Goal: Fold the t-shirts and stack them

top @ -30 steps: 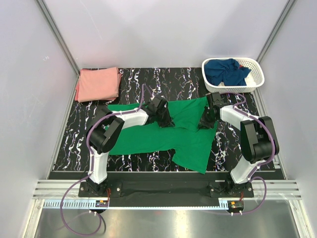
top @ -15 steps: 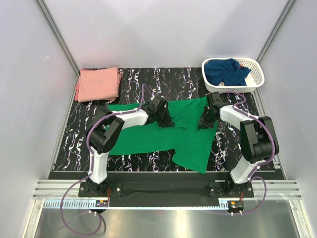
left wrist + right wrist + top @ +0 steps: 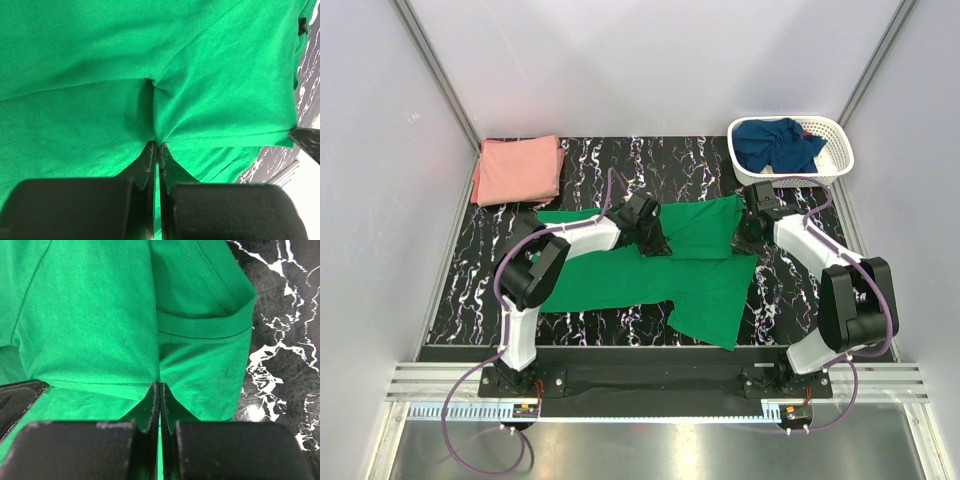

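Note:
A bright green t-shirt (image 3: 620,282) lies spread across the middle of the black marbled table, with its far part lifted into a fold. My left gripper (image 3: 656,244) is shut on a pinch of the green cloth (image 3: 100,75) near the shirt's middle, the jaws (image 3: 157,145) tight together. My right gripper (image 3: 742,238) is shut on the green cloth (image 3: 90,315) beside the ribbed collar (image 3: 210,327), at the shirt's right end. A salmon pink t-shirt (image 3: 518,168) lies folded at the far left. A dark navy t-shirt (image 3: 775,143) sits crumpled in the basket.
The white lattice basket (image 3: 842,152) stands at the far right corner, just behind my right arm. Grey walls close in the table on the left, back and right. Bare marbled table (image 3: 650,160) shows between the pink shirt and the basket.
My right gripper has closed on the green shirt and drawn its edge a little to the right, its elbow swinging out to the right. The left gripper has held still.

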{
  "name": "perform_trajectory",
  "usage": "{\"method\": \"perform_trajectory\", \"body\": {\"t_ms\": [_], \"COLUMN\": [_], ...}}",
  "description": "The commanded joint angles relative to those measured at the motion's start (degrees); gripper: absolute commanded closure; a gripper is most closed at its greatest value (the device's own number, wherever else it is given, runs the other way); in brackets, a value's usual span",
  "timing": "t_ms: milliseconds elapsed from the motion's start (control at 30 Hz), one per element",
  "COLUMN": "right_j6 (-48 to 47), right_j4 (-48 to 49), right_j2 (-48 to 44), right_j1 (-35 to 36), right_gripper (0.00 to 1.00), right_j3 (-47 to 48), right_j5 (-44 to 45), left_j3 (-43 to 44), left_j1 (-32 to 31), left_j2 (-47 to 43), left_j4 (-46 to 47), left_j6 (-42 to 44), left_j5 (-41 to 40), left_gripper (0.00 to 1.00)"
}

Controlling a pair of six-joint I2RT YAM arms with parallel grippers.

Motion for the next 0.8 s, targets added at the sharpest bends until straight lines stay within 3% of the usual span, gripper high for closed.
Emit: {"method": "perform_trajectory", "body": {"t_ms": [0, 767], "right_j6": [-1.1, 0.1], "right_j4": [-1.7, -2.8], "right_j2": [-2.4, -6.9], "right_j1": [0.3, 0.3], "right_gripper": [1.00, 1.00], "right_j3": [1.6, -2.1], "right_j5": [2.9, 1.3], "left_j3": [2.8, 2.4], "left_j1": [0.9, 1.3], "left_j2": [-2.8, -1.8], "left_j4": [-1.2, -3.9], "left_j6": [1.6, 3.8], "left_j5": [0.5, 2.3], "left_gripper": [1.00, 1.00]}}
